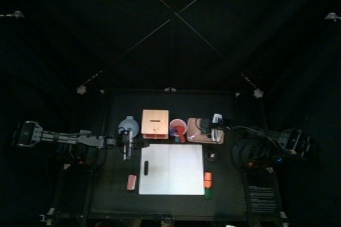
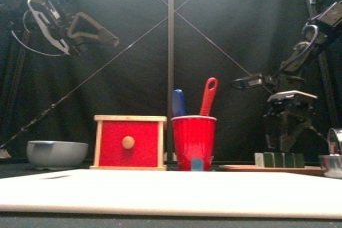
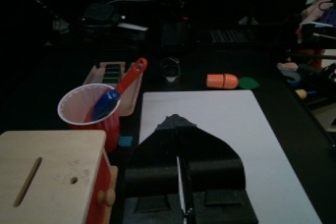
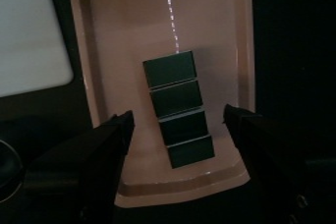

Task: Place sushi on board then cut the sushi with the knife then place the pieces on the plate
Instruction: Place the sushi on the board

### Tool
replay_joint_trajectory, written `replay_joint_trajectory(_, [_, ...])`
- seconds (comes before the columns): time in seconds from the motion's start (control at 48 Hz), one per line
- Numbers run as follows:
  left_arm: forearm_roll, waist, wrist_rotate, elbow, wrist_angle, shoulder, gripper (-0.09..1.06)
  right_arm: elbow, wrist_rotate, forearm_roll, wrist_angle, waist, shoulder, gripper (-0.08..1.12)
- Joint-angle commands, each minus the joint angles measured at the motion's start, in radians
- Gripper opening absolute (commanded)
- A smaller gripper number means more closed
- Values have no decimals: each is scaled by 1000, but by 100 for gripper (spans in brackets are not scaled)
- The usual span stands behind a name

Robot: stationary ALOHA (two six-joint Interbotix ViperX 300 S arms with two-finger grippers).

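- The sushi (image 4: pixel 175 95), four dark green blocks in a row, lies in the tray (image 4: pixel 147 17), not on the board (image 1: pixel 173 168).
- The tray sits just behind the board's right back corner.
- My right gripper (image 4: pixel 182 118) hangs over the tray with its jaws spread wide, one on each side of the row. I see a gap on both sides, so it grips nothing.
- My left gripper (image 3: pixel 178 123) is above the board's left back corner. Its jaws are brought together to a point, with nothing between them.
- The cup (image 2: pixel 194 142) stands behind the middle of the board's back edge, with the blue knife (image 2: pixel 178 102) and the red knife (image 2: pixel 209 94) upright in it.
- The box (image 2: pixel 130 142) is behind the board's back edge, toward the left.
- The bowl (image 2: pixel 56 153) is behind the board's left back corner.
- An orange toy (image 3: pixel 223 80) lies just off the board's right edge.
- A red toy (image 1: pixel 131 181) lies just off the board's left edge.
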Motion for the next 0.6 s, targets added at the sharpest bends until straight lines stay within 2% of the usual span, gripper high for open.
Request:
replay_joint_trajectory(0.021, [0,3,-2,-12,-5,2,-1,-25,-52,52,-25,-29,32,101])
replay_joint_trajectory(0.271, [-11,3,0,-12,-5,2,-1,-25,-81,84,-72,-35,120,95])
replay_joint_trajectory(0.354, [-11,3,-2,-11,-5,2,-1,-20,-81,84,-86,-37,130,87])
replay_joint_trajectory(0.542, [-11,3,-3,-8,-5,2,-1,-26,-57,94,-67,-43,104,56])
replay_joint_trajectory(0.604, [-11,3,-5,-8,-5,2,-1,-35,-46,114,-41,-43,80,54])
